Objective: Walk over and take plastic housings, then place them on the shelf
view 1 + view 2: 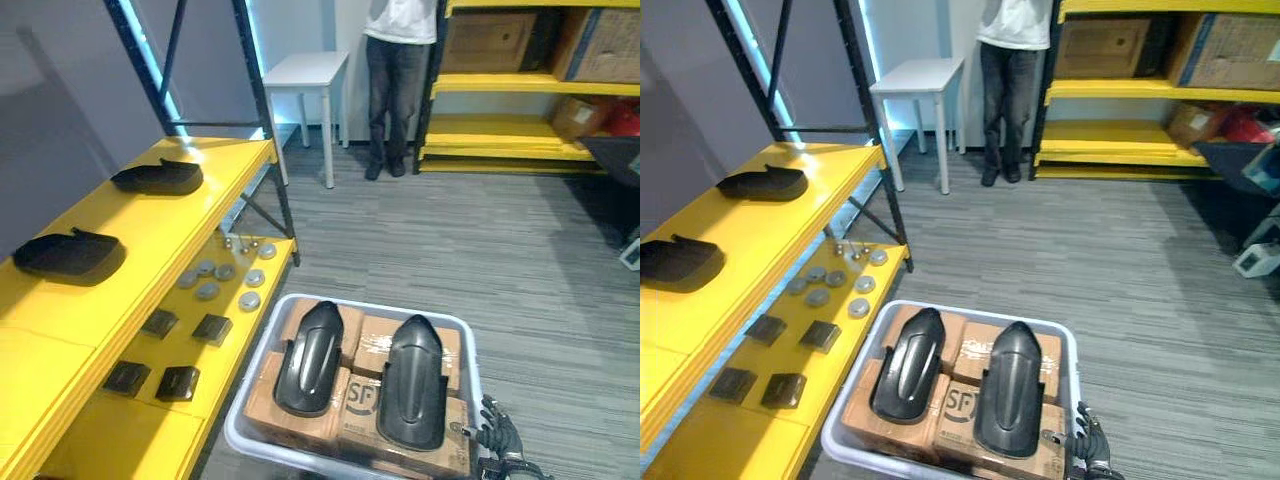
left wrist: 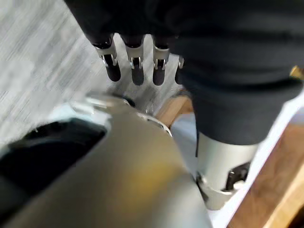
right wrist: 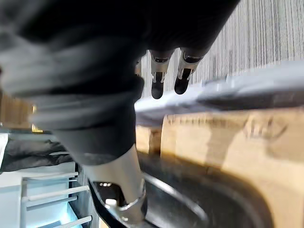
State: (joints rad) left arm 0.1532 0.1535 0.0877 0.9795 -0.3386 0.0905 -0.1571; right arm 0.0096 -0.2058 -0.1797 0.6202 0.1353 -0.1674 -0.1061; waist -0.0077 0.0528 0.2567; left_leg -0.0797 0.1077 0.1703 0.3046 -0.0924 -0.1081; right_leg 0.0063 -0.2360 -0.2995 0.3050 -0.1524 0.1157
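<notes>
- Right hand sits low by the near right corner of the white bin; we see its fingers straight and spread, thumb apart, nothing in it.
- Its wrist view puts the fingertips over the bin rim, with a cardboard box and the black curve of a housing just below the thumb; we can't tell whether the thumb touches it.
- Left hand: fingers straight in a row, thumb apart, nothing held; grey floor shows past the fingertips.
- Two black plastic housings lie side by side in the bin on top of cardboard boxes: left housing and right housing, both lengthwise, pointing away from us, apart from each other.
- Two more, the far shelf housing and the near shelf housing, rest on the top level of the yellow shelf to our left, well apart.
- Lower shelf level carries round grey discs and small dark square parts.
- Bin stands just beside the shelf's lower level.
- Far back: small white desk, a person standing beside it, and another yellow rack with boxes.
</notes>
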